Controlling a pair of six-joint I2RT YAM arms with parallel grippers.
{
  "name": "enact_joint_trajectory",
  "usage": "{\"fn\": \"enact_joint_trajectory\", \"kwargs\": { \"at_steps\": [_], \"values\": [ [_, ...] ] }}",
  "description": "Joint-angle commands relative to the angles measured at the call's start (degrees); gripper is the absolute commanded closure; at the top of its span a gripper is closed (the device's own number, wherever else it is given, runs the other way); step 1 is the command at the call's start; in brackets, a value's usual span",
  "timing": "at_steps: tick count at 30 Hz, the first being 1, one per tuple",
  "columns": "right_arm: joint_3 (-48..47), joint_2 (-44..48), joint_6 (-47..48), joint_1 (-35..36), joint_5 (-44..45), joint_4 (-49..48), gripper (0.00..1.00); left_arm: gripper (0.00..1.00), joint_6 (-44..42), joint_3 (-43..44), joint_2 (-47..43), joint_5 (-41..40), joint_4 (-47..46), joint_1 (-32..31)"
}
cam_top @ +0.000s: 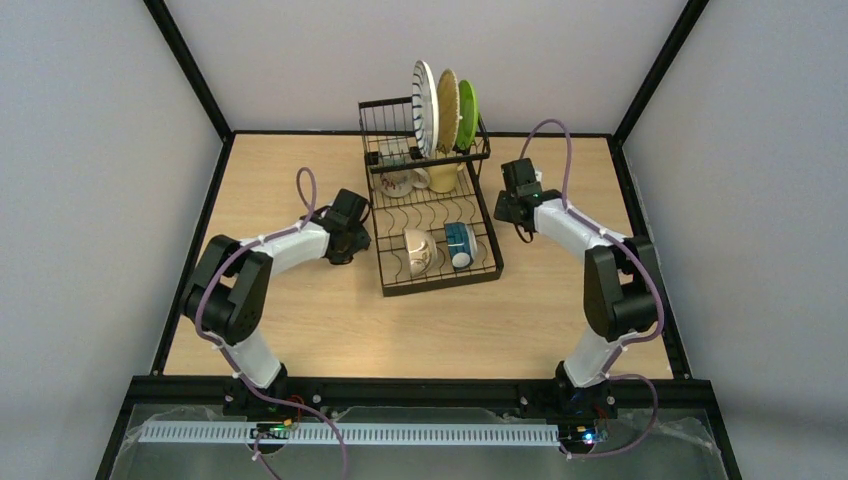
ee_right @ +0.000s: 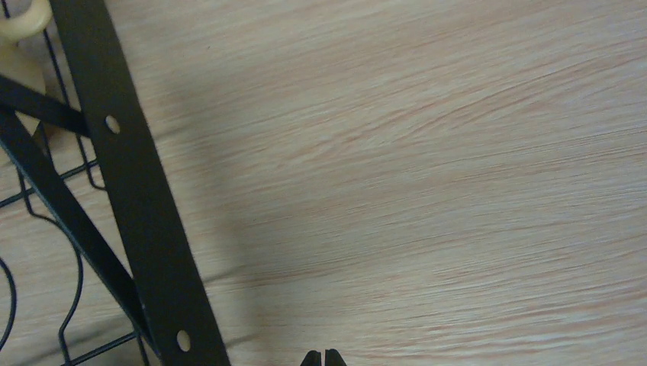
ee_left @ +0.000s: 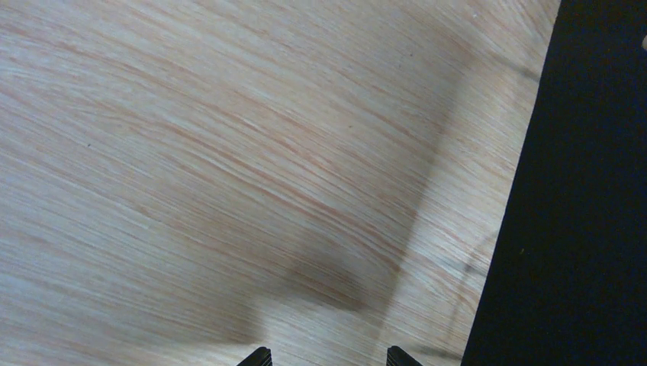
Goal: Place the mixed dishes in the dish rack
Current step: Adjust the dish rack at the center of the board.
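Observation:
The black wire dish rack [cam_top: 388, 283] stands mid-table. At its back stand three plates: white with a striped rim [cam_top: 425, 108], tan [cam_top: 447, 108] and lime green [cam_top: 467, 113]. Below them sit a white printed mug [cam_top: 397, 182] and a pale yellow mug [cam_top: 443, 176]. A cream mug [cam_top: 417, 251] and a blue-patterned mug [cam_top: 460, 244] lie on the front grid. My left gripper [cam_top: 348, 248] [ee_left: 329, 357] hangs open and empty over bare wood left of the rack. My right gripper [cam_top: 516, 212] [ee_right: 322, 357] is shut and empty just right of the rack.
In the right wrist view the rack's black frame bar [ee_right: 130, 191] runs down the left side, with a pale mug handle [ee_right: 19, 23] at the top corner. A black band [ee_left: 572, 191] fills the right side of the left wrist view. Black frame posts bound the table.

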State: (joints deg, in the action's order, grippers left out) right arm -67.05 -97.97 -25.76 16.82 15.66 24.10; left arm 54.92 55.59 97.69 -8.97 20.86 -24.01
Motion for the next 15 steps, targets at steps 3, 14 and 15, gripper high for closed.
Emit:
{"fn": "enact_joint_trajectory", "kwargs": {
  "at_steps": [3, 14, 15],
  "values": [
    [3.1, -1.7, -1.7, -0.2, -8.0, -4.8, 1.0, 0.16, -2.1, 2.8, 1.9, 1.8, -2.3, 1.0],
    [8.8, -0.1, -5.3, 2.2, -12.0, -6.9, 1.0, 0.16, -2.8, 4.0, 3.2, 3.7, -3.5, 1.1],
    [9.2, 0.1, -5.6, 2.7, -12.1, -7.0, 1.0, 0.16, -2.8, 4.1, 3.3, 3.8, -3.6, 1.1]
  ]
}}
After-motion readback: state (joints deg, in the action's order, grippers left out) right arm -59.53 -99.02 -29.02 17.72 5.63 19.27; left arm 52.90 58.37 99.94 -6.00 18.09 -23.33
